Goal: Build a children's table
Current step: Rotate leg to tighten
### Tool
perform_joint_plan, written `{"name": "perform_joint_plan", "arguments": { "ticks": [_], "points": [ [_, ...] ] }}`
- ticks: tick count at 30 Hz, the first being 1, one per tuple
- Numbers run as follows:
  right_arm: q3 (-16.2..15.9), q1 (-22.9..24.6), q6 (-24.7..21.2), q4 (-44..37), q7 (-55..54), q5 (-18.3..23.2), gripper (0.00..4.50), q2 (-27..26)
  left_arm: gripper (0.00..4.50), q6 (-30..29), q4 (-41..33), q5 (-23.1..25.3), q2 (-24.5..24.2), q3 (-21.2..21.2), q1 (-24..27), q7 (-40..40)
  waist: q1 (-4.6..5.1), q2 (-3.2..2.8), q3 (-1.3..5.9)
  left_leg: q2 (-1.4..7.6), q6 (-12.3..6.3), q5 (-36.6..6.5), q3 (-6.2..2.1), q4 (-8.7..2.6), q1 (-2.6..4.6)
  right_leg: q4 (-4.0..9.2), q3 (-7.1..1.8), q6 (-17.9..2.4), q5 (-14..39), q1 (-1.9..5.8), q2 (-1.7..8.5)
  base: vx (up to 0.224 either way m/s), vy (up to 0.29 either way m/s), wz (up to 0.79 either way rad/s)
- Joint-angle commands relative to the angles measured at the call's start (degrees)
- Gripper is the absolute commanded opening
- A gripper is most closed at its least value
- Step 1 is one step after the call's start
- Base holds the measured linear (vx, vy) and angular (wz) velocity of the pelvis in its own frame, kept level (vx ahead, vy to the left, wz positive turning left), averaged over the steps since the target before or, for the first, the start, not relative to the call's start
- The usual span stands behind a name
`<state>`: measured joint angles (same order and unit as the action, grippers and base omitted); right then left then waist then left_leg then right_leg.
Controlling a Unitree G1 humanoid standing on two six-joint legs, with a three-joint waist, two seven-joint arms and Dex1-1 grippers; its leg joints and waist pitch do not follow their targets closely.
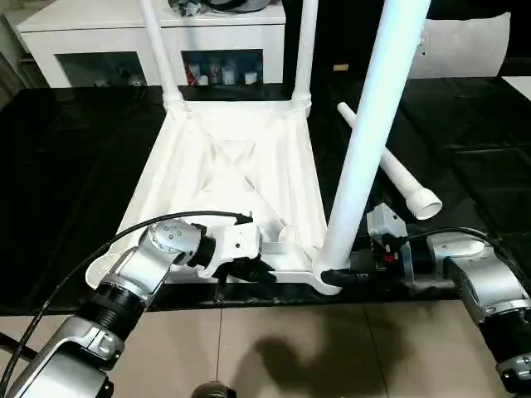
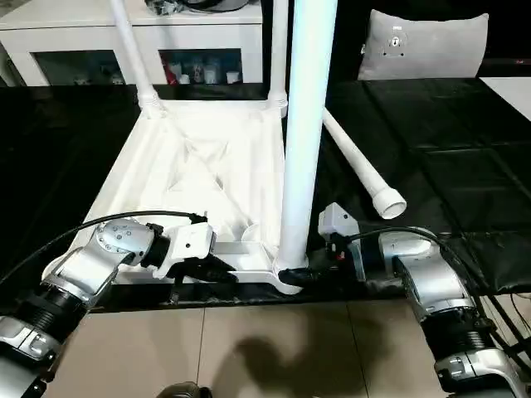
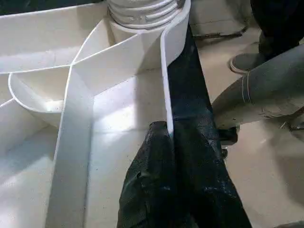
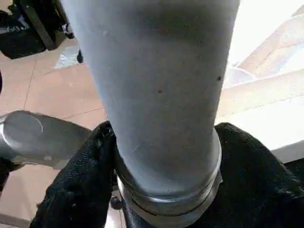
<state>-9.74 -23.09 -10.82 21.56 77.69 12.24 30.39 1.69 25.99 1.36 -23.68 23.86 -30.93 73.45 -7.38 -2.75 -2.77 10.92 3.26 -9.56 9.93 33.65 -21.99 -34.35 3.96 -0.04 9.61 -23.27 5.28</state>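
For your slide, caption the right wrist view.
Right gripper clasps the base of an upright table leg.

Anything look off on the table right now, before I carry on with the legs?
One leg lies loose on the black surface beside the upturned table top, not in a socket. The near-left corner socket is empty. Three legs stand upright; the right gripper is around the near-right leg at its base. Nothing looks damaged.
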Motion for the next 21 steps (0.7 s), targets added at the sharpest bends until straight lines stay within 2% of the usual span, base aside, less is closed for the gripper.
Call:
{"name": "perform_joint_plan", "arguments": {
  "ticks": [1, 3, 5, 6, 7, 8, 9, 10, 11, 12, 14, 15, 17, 18, 20, 21],
  "points": [
    [0.39, 0.83, -2.67, -2.25, -1.32, 2.3, 2.82, -1.49, 0.0, -3.28, -2.26, -0.7, 1.61, 0.89, 0.92, 0.59, 0.11, 1.2, 4.09, 2.24, -4.33, -11.21, -0.16, -3.49, 0.87, 3.42, -2.15, -13.82, 11.94, 2.85, 2.98, 0.0, 0.0, 0.0],
    [1.25, 1.14, -6.02, -3.31, -6.72, 2.37, 2.76, -4.18, 0.0, -7.77, -3.27, -2.11, 3.61, -0.96, 0.98, -2.69, 0.21, 1.11, 4.0, 2.24, -4.17, -10.85, -0.13, -3.56, 0.78, 3.29, -2.21, -13.94, 11.73, 2.83, 2.93, 0.0, 0.0, 0.0],
    [1.75, 0.9, -6.96, -2.82, -11.56, 1.31, 2.74, -6.55, 0.0, -10.36, -3.75, -1.98, 5.12, -1.86, 0.93, -5.88, 0.49, 1.19, 3.78, 2.07, -3.32, -12.5, -0.17, -3.72, 0.83, 3.71, -2.12, -13.29, 15.08, 2.71, 2.91, 0.0, 0.0, 0.0],
    [1.94, 0.8, -7.02, -2.49, -13.76, 0.74, 2.73, -7.67, 0.0, -11.67, -3.98, -1.71, 5.88, -2.2, 0.93, -7.63, 1.18, 1.09, 3.39, 1.86, -1.72, -15.73, -0.35, -3.99, 0.79, 4.32, -2.06, -11.61, 20.65, 2.63, 3.05, 0.0, 0.0, 0.0],
    [2.43, 0.27, -7.02, -1.43, -18.67, -0.79, 2.72, -9.76, 0.0, -13.45, -3.94, -0.95, 7.3, -2.61, 0.8, -10.79, 1.69, 1.19, 3.24, 1.8, -0.74, -17.23, -0.59, -4.21, 0.71, 4.57, -1.93, -10.13, 23.86, 2.72, 3.07, 0.0, 0.0, 0.0],
    [3.42, -0.49, -7.09, -0.11, -25.0, -2.18, 2.72, -12.61, 0.0, -15.23, -3.47, 0.03, 9.28, -3.04, 0.52, -14.72, 1.91, 1.06, 3.12, 1.78, -0.3, -18.13, -0.62, -4.32, 0.89, 4.78, -1.92, -9.54, 25.37, 2.44, 3.03, 0.0, 0.0, 0.0],
    [3.42, -0.49, -7.09, -0.11, -25.0, -2.18, 2.72, -12.61, 0.0, -15.23, -3.47, 0.03, 9.28, -3.04, 0.52, -14.72, 2.33, 1.05, 3.01, 1.7, 0.15, -19.02, -0.64, -4.33, 1.01, 5.03, -1.93, -9.13, 26.77, 2.25, 3.02, 0.0, 0.0, 0.0],
    [4.47, -1.17, -8.11, 0.81, -31.48, -3.22, 2.72, -15.49, 0.0, -17.04, -2.77, 0.51, 11.61, -3.62, 0.09, -18.76, 3.03, 1.26, 2.95, 1.39, 0.6, -20.15, -0.97, -4.37, 0.84, 5.25, -1.63, -7.87, 29.49, 2.69, 3.15, 0.0, 0.0, 0.0],
    [4.53, -1.19, -8.33, 0.8, -32.5, -3.43, 2.72, -15.98, 0.0, -17.37, -2.62, 0.64, 12.14, -3.78, -0.03, -19.62, 3.21, 1.18, 2.94, 1.4, 0.71, -20.39, -1.0, -4.48, 0.84, 5.43, -1.64, -7.24, 30.35, 2.65, 3.12, 0.0, 0.0, 0.0],
    [4.92, -1.27, -9.74, 0.71, -38.03, -4.54, 2.72, -18.73, 0.0, -19.17, -1.72, 1.47, 15.13, -4.65, -0.77, -24.44, 4.0, 1.23, 2.76, 1.27, 0.97, -22.03, -1.0, -4.37, 1.35, 6.02, -1.48, -6.02, 32.81, 2.1, 2.9, 0.0, 0.0, 0.0],
    [5.39, -1.33, -10.65, 0.61, -41.06, -4.85, 2.72, -20.42, 0.0, -20.02, -1.31, 1.97, 16.69, -4.96, -1.2, -26.74, 4.34, 1.25, 2.76, 0.94, 0.54, -22.72, -0.96, -4.12, 1.68, 6.68, -1.4, -4.94, 35.55, 1.8, 2.92, 0.0, 0.0, 0.0],
    [6.28, -1.54, -11.42, 0.56, -46.28, -5.56, 2.72, -23.22, 0.0, -20.54, -0.58, 3.01, 18.96, -5.04, -1.97, -30.3, 4.37, 0.77, 2.78, 0.97, 0.35, -22.49, -1.01, -4.25, 1.61, 6.82, -1.45, -4.6, 35.3, 1.75, 2.89, 0.0, 0.0, 0.0],
    [6.45, -1.62, -11.4, 0.57, -47.97, -5.91, 2.72, -24.04, 0.0, -20.64, -0.46, 3.42, 19.56, -4.98, -2.17, -31.3, 4.45, 0.79, 2.96, 0.97, 0.26, -22.27, -1.11, -4.38, 1.52, 6.84, -1.28, -4.48, 34.0, 1.96, 2.78, 0.0, 0.0, 0.0],
    [6.41, -1.55, -10.69, 0.58, -48.34, -5.95, 3.28, -24.52, 0.0, -20.37, -0.19, 3.8, 19.98, -4.83, -2.36, -31.99, 4.4, 0.47, 3.03, 1.13, 0.13, -22.16, -1.16, -4.59, 1.45, 6.66, -1.43, -4.79, 32.03, 1.97, 2.78, 0.0, 0.0, 0.0],
    [6.73, -1.28, -9.58, 0.4, -47.65, -5.22, 3.42, -25.08, 0.0, -20.29, -0.21, 3.91, 20.23, -4.77, -2.43, -32.1, 4.39, 0.59, 3.18, 1.21, -0.43, -22.27, -1.04, -4.67, 1.35, 6.46, -1.6, -5.86, 28.42, 2.08, 2.65, 0.0, 0.0, 0.0],
    [7.03, -0.82, -9.33, -0.37, -46.68, -4.6, 3.42, -25.08, 0.0, -19.97, -0.6, 4.02, 19.77, -4.59, -2.28, -31.43, 4.3, 0.3, 3.24, 1.27, -0.48, -22.07, -1.07, -4.71, 1.32, 6.28, -1.67, -6.27, 27.29, 2.12, 2.71, 0.0, 0.0, 0.0]
  ]
}}
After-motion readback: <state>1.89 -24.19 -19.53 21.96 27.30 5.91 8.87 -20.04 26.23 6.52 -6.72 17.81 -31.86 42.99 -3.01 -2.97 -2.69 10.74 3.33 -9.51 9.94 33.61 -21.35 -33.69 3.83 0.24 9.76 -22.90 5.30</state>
